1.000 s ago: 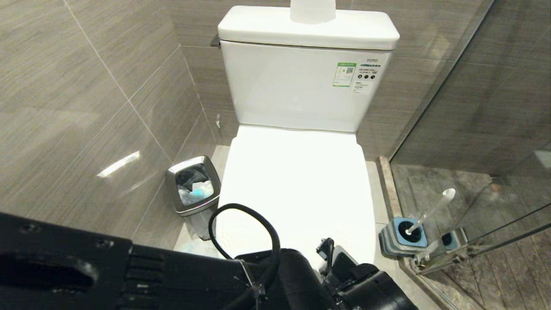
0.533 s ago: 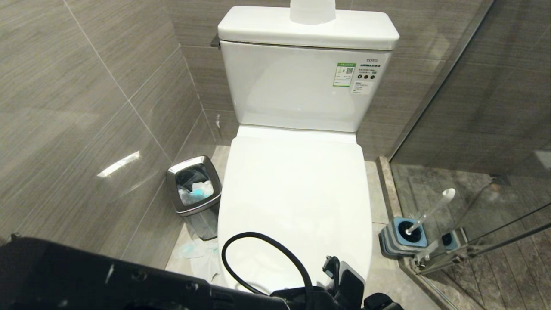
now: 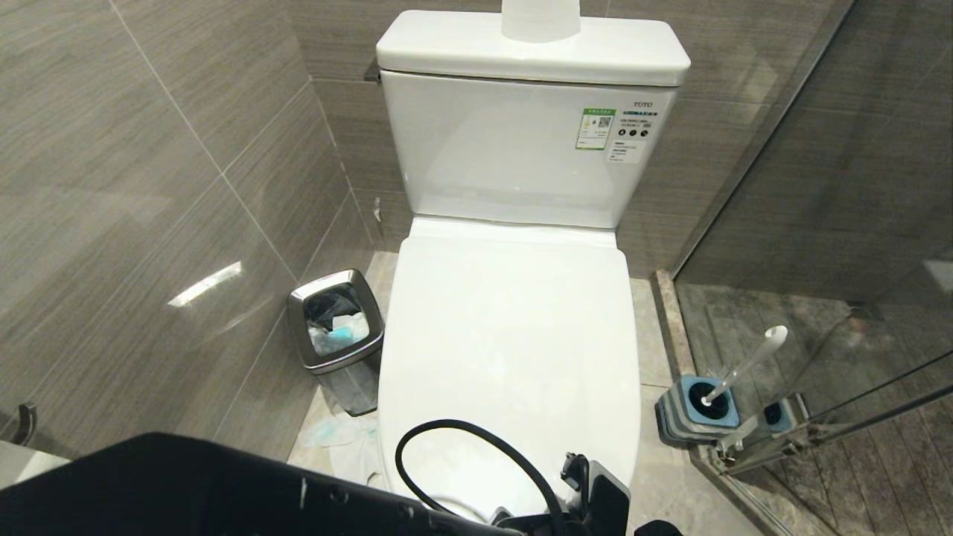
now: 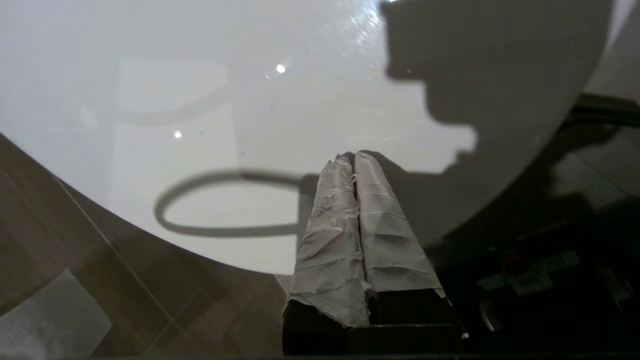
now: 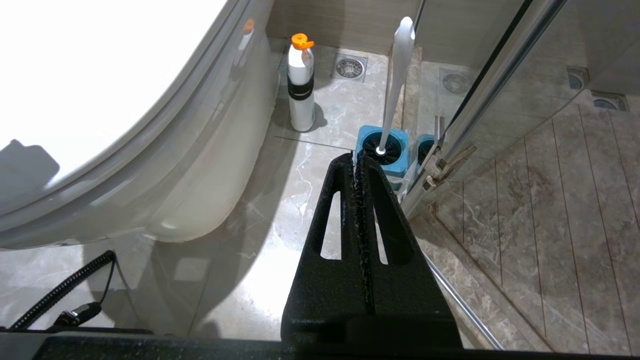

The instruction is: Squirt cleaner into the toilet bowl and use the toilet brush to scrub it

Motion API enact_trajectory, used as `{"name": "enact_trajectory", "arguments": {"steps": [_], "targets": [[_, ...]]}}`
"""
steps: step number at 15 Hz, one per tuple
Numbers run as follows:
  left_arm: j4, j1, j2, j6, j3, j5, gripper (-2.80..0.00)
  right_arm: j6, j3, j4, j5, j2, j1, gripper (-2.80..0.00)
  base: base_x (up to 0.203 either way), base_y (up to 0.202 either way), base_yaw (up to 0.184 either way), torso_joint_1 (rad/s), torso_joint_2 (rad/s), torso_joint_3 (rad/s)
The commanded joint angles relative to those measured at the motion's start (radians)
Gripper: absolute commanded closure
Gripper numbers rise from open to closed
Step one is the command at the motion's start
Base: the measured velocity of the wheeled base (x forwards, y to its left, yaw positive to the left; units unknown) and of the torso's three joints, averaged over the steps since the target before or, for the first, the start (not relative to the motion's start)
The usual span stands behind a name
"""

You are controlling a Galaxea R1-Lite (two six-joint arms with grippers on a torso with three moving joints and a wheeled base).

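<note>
A white toilet fills the centre of the head view, its lid (image 3: 510, 335) down flat over the bowl, so the bowl itself is hidden. The lid is a smooth, glossy plastic oval, its long axis running from the tank (image 3: 521, 149) at upper centre toward the bottom edge of the frame. The left gripper (image 4: 352, 162) is seen in the left wrist view, in the middle of that frame, just above the lid's near rim; its two fingers, wrapped in crinkled pale tape, are pressed together and nothing is held. The lid's front edge lies directly ahead of and beneath this claw, so lifting the lid is judged to fall to the left arm.

The brush (image 3: 748, 361) is found at lower right of the head view, its slim white handle leaning up and to the right out of a squarish blue-topped holder (image 3: 696, 409) on the marble floor beside the glass partition. In the right wrist view the right gripper (image 5: 356, 162), black and ridged, is closed on nothing, pointing at the holder. A white bottle (image 5: 301, 85) with an orange cap is standing upright by the toilet's base. A steel bin (image 3: 335, 320) is seen at left.
</note>
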Motion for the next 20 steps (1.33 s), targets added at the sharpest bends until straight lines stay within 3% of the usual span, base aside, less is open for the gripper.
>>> {"name": "enact_trajectory", "arguments": {"steps": [1, 3, 6, 9, 12, 16, 18, 20], "targets": [[0.007, 0.005, -0.057, -0.006, -0.005, 0.055, 0.0, 0.0, 0.002, 0.0, 0.0, 0.0, 0.0, 0.0, 0.0, 0.0, 0.0, 0.0, 0.0, 0.0], [0.008, 0.025, -0.156, 0.047, -0.028, 0.092, 0.0, 0.0, 0.002, 0.0, 0.0, 0.0, 0.0, 0.0, 0.0, 0.0, 0.0, 0.0, 0.0, 0.0], [0.008, 0.114, -0.331, 0.194, -0.093, 0.103, 0.0, 0.0, 0.0, 0.0, 0.0, 0.0, 0.0, 0.0, 0.0, 0.0, 0.0, 0.0, 0.0, 0.0], [0.008, 0.33, -0.507, 0.38, -0.123, 0.07, 0.0, 0.0, 0.001, 0.0, 0.0, 0.0, 0.0, 0.0, 0.0, 0.0, 0.0, 0.0, 0.0, 0.0], [0.005, 0.625, -0.661, 0.563, -0.14, -0.115, 0.0, 0.0, 0.002, 0.0, 0.0, 0.0, 0.0, 0.0, 0.0, 0.0, 0.0, 0.0, 0.0, 0.0], [0.011, 1.024, -0.855, 0.761, -0.147, -0.49, 0.0, 0.0, 0.0, 0.0, 0.0, 0.0, 0.0, 0.0, 0.0, 0.0, 0.0, 0.0, 0.0, 0.0], [0.053, 1.102, -0.937, 0.786, -0.145, -0.586, 0.0, 0.0, 0.0, 0.0, 0.0, 0.0, 0.0, 0.0, 0.0, 0.0, 0.0, 0.0, 0.0, 0.0], [0.101, 1.14, -0.972, 0.777, -0.145, -0.601, 0.0, 0.0, 0.002, 0.0, 0.0, 0.0, 0.0, 0.0, 0.0, 0.0, 0.0, 0.0, 0.0, 0.0]]}}
